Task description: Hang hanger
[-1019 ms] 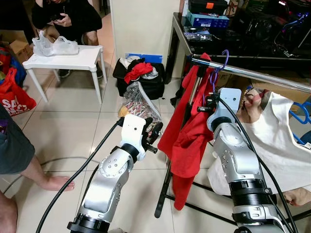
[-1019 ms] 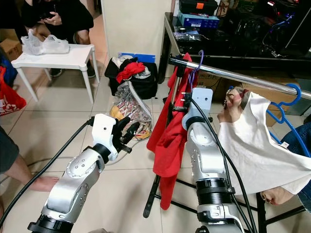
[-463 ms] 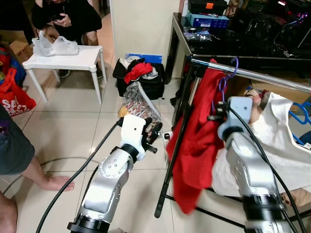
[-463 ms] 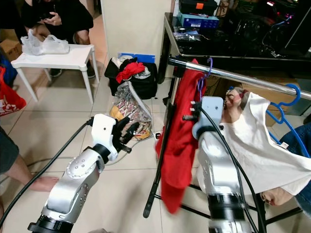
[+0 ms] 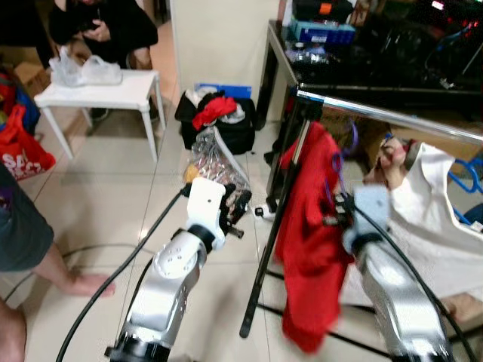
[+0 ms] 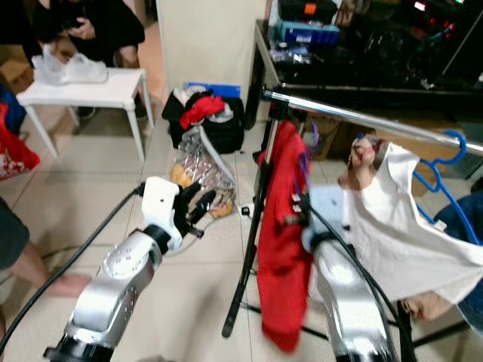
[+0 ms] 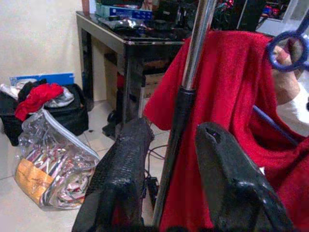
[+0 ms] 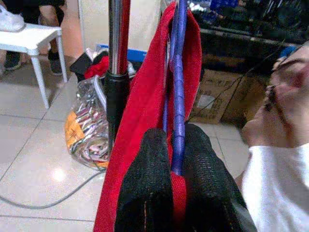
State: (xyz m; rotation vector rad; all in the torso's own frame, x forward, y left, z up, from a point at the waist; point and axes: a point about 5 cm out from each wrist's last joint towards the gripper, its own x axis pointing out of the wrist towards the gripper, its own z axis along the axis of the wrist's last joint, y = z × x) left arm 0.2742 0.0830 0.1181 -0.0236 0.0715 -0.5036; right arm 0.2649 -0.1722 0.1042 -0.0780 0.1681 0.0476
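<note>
R gripper is clamped on the purple hanger w/ red shirt, held just below the rail, hook not yet over it. Step judged as lift-to-rail; next, hook needs raising over the bar. L gripper is held open, empty; hook is blurred, hard to make out.

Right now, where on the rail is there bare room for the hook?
Bare rail runs between the rack upright and the blue hanger carrying the white shirt. It is crowded lower down, where the right gripper pinches the purple hanger with the red garment.
</note>
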